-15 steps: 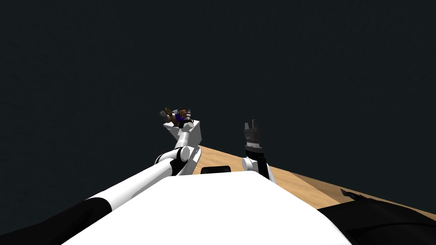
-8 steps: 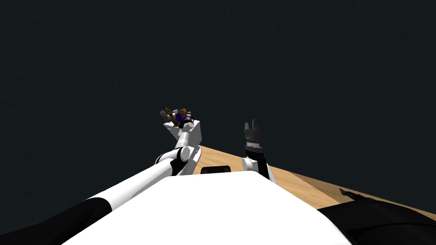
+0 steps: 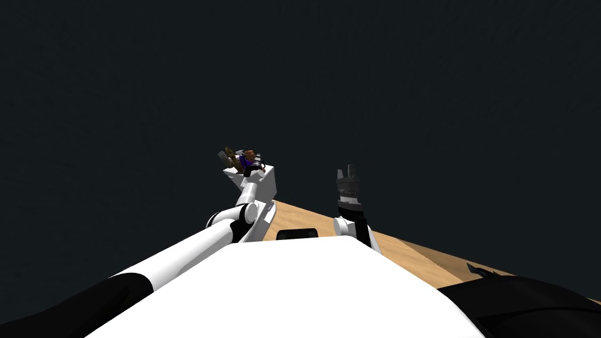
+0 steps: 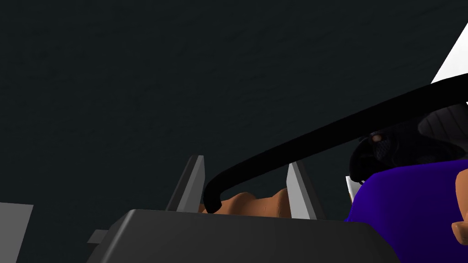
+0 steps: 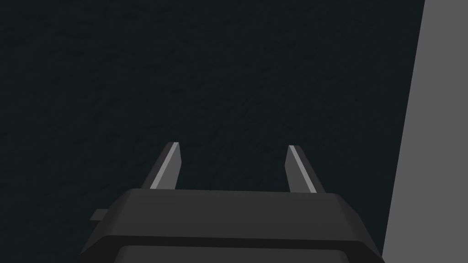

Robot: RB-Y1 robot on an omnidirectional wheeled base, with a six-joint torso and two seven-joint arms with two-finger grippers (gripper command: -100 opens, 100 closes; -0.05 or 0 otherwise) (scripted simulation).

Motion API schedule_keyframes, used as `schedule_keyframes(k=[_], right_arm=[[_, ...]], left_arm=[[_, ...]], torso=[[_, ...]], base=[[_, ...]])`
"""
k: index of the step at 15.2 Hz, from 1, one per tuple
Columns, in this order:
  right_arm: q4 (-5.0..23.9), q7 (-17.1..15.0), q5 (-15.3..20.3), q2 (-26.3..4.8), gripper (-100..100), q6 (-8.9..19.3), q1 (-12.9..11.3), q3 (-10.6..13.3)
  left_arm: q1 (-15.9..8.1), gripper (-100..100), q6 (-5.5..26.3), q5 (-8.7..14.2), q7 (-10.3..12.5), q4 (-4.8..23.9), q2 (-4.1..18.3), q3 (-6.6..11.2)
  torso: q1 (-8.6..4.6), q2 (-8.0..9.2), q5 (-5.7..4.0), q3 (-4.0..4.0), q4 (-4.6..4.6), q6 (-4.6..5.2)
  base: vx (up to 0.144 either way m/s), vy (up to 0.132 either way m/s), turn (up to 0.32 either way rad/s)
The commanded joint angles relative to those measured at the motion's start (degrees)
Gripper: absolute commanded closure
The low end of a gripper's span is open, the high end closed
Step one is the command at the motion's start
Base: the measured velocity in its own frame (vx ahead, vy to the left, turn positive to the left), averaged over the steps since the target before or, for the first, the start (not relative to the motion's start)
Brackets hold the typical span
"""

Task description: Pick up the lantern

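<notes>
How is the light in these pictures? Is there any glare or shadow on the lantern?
Head view: a dim dark background, no cast shadows; the lantern shows its colours, no glare. Left wrist view: held in the left end effector, its black handle is a flat silhouette, the purple body evenly lit. Right wrist view: the open right end effector has one bright face per finger.

Tan surface [image 3: 411, 249] low right, small dark obj [image 3: 482, 270] on far end.
</notes>
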Motion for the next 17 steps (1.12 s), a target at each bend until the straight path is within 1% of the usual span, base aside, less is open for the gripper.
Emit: schedule_keyframes(k=[1,4,5,6,9,10,13,14,15,17], right_arm=[[0.0,0.0,0.0,0.0,0,0.0,0.0,0.0],[0.0,0.0,0.0,0.0,0,0.0,0.0,0.0],[0.0,0.0,0.0,0.0,0,0.0,0.0,0.0],[0.0,0.0,0.0,0.0,0,0.0,0.0,0.0],[0.0,0.0,0.0,0.0,0,0.0,0.0,0.0],[0.0,0.0,0.0,0.0,0,0.0,0.0,0.0],[0.0,0.0,0.0,0.0,0,0.0,0.0,0.0],[0.0,0.0,0.0,0.0,0,0.0,0.0,0.0],[0.0,0.0,0.0,0.0,0,0.0,0.0,0.0],[0.0,0.0,0.0,0.0,0,0.0,0.0,0.0]], left_arm=[[0.6,100,-0.4,-2.5,2.9,0.8,2.2,-1.62],[0.6,100,-0.4,-2.5,6.4,0.8,2.2,-1.62],[0.6,100,-0.4,-2.5,6.6,0.8,2.2,-1.62],[1.2,100,-0.9,-4.8,8.5,1.6,4.4,-3.18],[1.2,100,-0.9,-4.8,11.6,1.6,4.4,-3.18],[1.8,100,-1.4,-7.1,13.0,2.5,6.6,-4.74],[1.8,100,-1.4,-7.1,16.6,2.5,6.6,-4.74],[1.8,100,-1.4,-7.1,16.6,2.5,6.6,-4.74],[2.4,100,-1.9,-9.4,18.6,3.3,8.8,-6.30],[2.4,100,-1.9,-9.4,20.8,3.3,8.8,-6.30]], torso=[[0.00,0.00,0.00,0.00,0.00,0.00],[-0.05,0.03,-0.01,0.02,0.00,0.02],[0.00,0.05,0.02,0.02,0.00,0.06],[0.07,0.06,0.06,0.03,0.00,0.10],[-0.03,0.03,0.08,-0.01,-0.05,0.08],[0.00,0.04,0.10,-0.01,-0.06,0.12],[-0.09,0.08,0.13,-0.02,-0.12,0.11],[-0.06,0.08,0.15,-0.03,-0.13,0.15],[-0.01,0.09,0.20,-0.03,-0.14,0.20],[-0.06,0.09,0.23,-0.06,-0.20,0.14]], base=[[0.014,-0.064,0.003],[0.005,-0.058,0.019],[-0.002,-0.006,0.001],[0.002,-0.038,-0.006],[0.010,-0.052,0.021],[0.005,-0.062,0.003],[0.001,-0.057,0.019],[-0.003,-0.015,0.001],[0.005,-0.039,-0.003],[0.002,-0.061,0.020]])
